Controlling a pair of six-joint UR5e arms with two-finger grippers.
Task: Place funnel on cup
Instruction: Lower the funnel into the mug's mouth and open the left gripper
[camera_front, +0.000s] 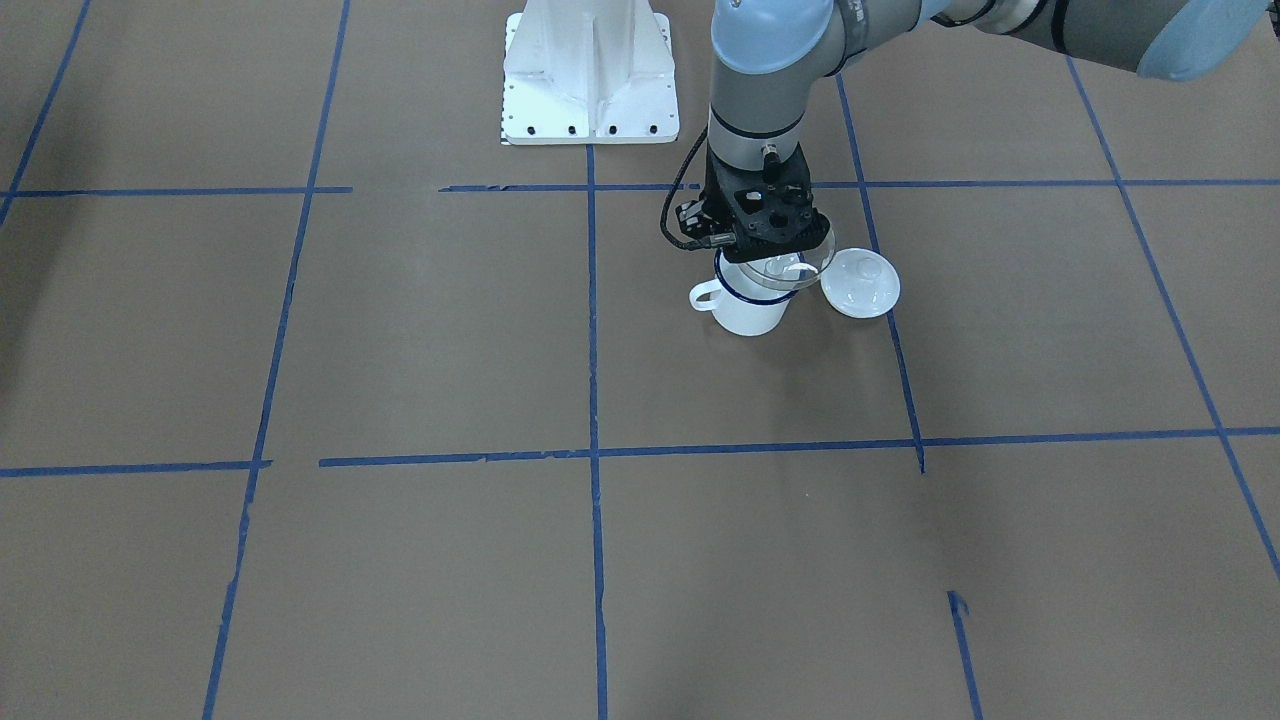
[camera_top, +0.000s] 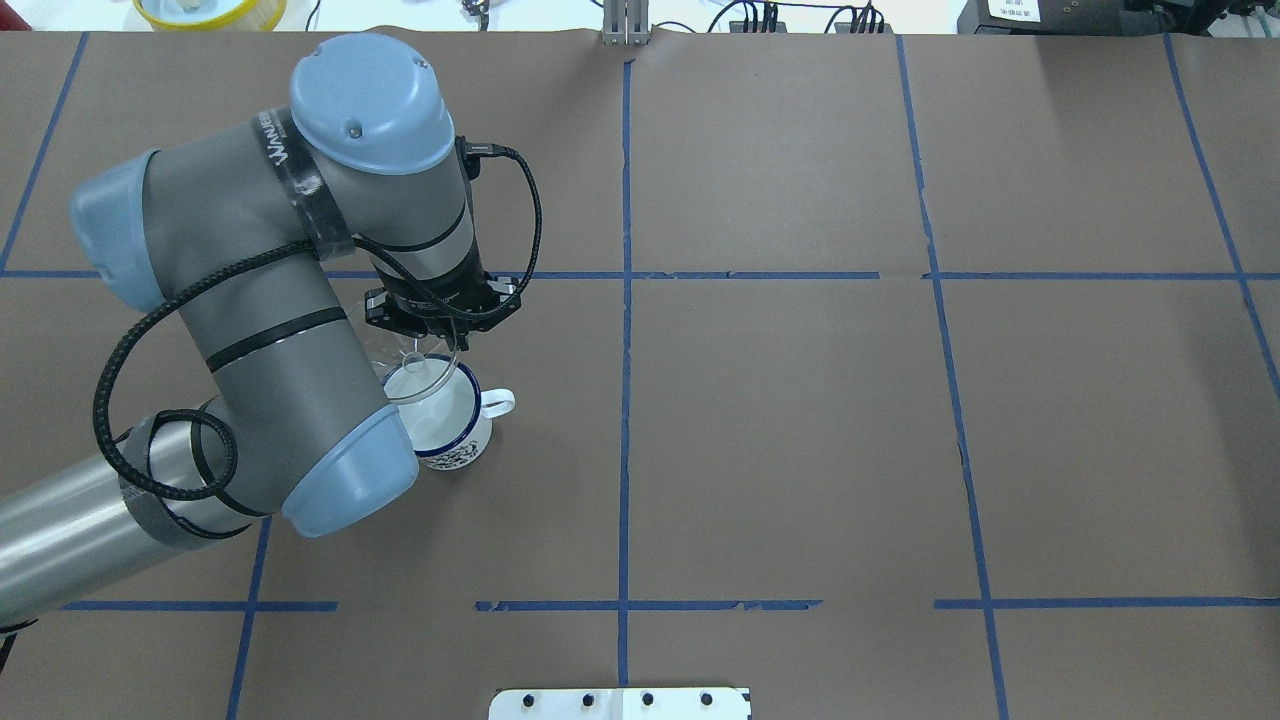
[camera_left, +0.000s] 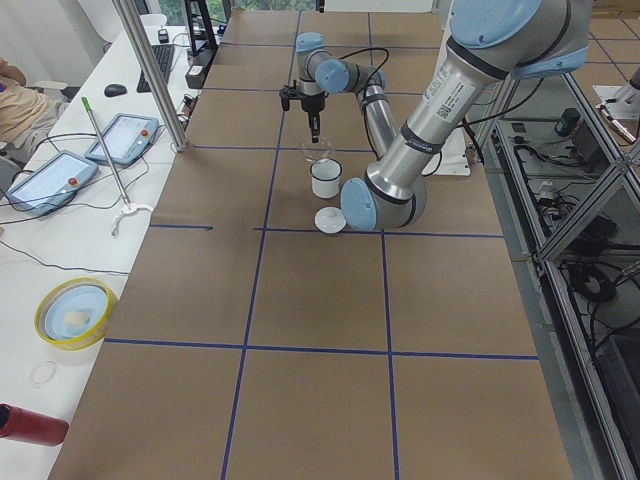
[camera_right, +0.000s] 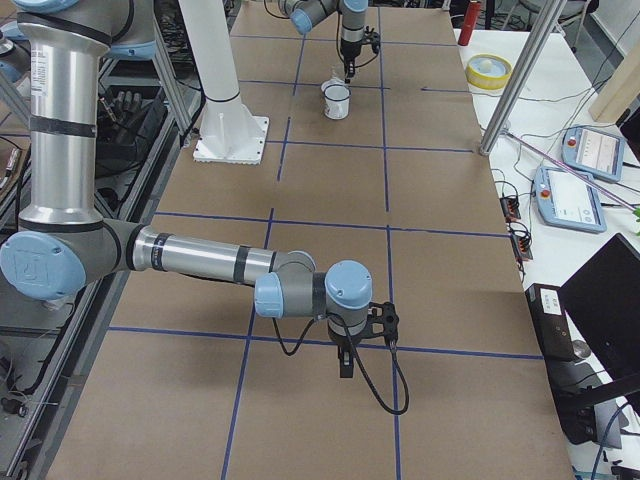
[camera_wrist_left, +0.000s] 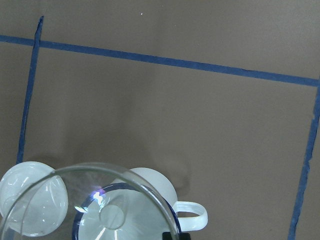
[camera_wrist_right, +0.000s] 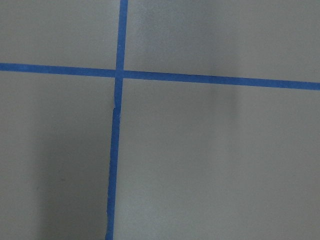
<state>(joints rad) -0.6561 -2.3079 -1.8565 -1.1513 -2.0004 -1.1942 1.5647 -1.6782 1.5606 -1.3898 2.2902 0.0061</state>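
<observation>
The white cup (camera_front: 750, 308) with a dark blue rim stands on the table, handle toward the robot's right. It also shows in the overhead view (camera_top: 458, 428) and the left wrist view (camera_wrist_left: 192, 218). My left gripper (camera_front: 772, 248) points down just above it and is shut on the rim of the clear funnel (camera_front: 792, 266). The funnel (camera_top: 418, 377) hangs over the cup's mouth, slightly off-centre, held above the rim (camera_wrist_left: 112, 218). My right gripper (camera_right: 345, 366) shows only in the right side view, far from the cup; I cannot tell whether it is open.
A round white knobbed lid (camera_front: 860, 283) lies on the table right beside the cup, on the robot's left of it (camera_wrist_left: 32, 199). The white robot base plate (camera_front: 590, 80) stands behind. Blue tape lines cross the brown table.
</observation>
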